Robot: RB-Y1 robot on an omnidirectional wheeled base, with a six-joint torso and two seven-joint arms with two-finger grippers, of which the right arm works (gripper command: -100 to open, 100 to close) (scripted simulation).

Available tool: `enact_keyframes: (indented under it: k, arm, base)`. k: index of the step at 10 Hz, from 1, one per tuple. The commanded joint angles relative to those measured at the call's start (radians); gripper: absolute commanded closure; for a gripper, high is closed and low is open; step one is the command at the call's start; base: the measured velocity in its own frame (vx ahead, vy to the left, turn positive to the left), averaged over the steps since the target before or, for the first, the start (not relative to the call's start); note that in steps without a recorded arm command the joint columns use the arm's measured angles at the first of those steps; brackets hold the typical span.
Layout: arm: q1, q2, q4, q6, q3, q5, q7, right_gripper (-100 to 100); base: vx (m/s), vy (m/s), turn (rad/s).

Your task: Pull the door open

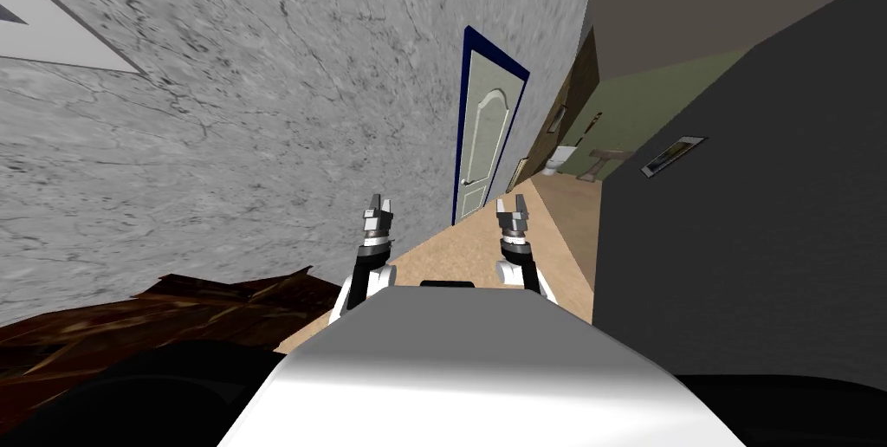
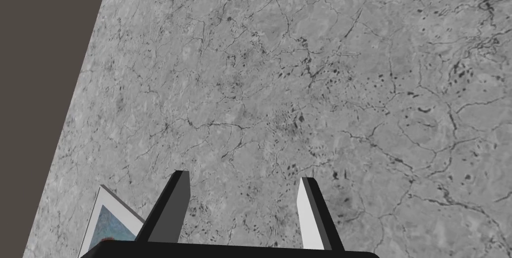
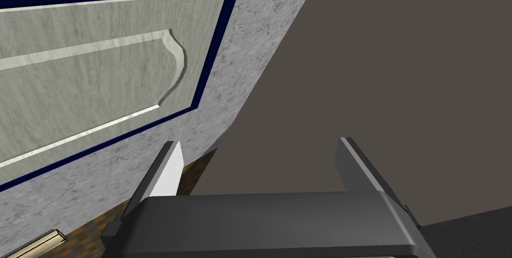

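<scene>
1. Head view. Looks down a narrow corridor with a tan floor.
   - Places the door, pale and panelled, in the grey veined wall on the left side of the corridor. Shows it shut in a dark blue frame, well ahead of both arms.
   - Marks a small pale handle on the door leaf, too small to tell its shape.
   - Sets the left gripper and the right gripper side by side, raised and pointing forward. Keeps both well apart from the door and touching nothing.
   - Bounds the corridor on the right with a dark grey wall bearing a small framed picture.
   - Closes the far end with a green wall.
   - Includes dark brown wooden furniture at the foot of the grey veined wall, to the left of the left arm.

2. Left wrist view. Shows the left gripper's two fingers standing apart, with nothing between them and nothing against either blade.

3. Right wrist view. Shows the right gripper's two fingers spread wide, with an empty gap between them.
   - Places the door's raised panel and the blue frame beyond the paler finger, off to that side and well clear of the gripper.
   - Follows the frame with a band of the grey veined wall.
   - Sets a flat brown-grey surface behind the gap and the darker finger.
   - Marks a thin brown patterned strip just beside the paler finger, where wall and flat surface meet.
</scene>
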Motion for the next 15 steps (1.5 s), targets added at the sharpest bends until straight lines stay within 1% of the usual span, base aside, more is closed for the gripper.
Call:
enact_keyframes:
  k: [1,5,11,15]
  arm:
    - [-0.015,-0.007,0.039,-0.005,0.001,-0.01,0.002,-100]
    - [-0.047,-0.025,0.123,-0.009,0.002,-0.035,0.004,-100]
    - [-0.1,-0.052,0.262,-0.015,0.004,-0.076,0.009,-100]
    - [-0.138,-0.07,0.36,-0.02,0.005,-0.105,0.012,-100]
  base:
    - [0.094,-0.078,0.107]
    - [0.086,-0.082,0.126]
    - [0.071,-0.083,0.135]
    - [0.073,-0.108,0.132]
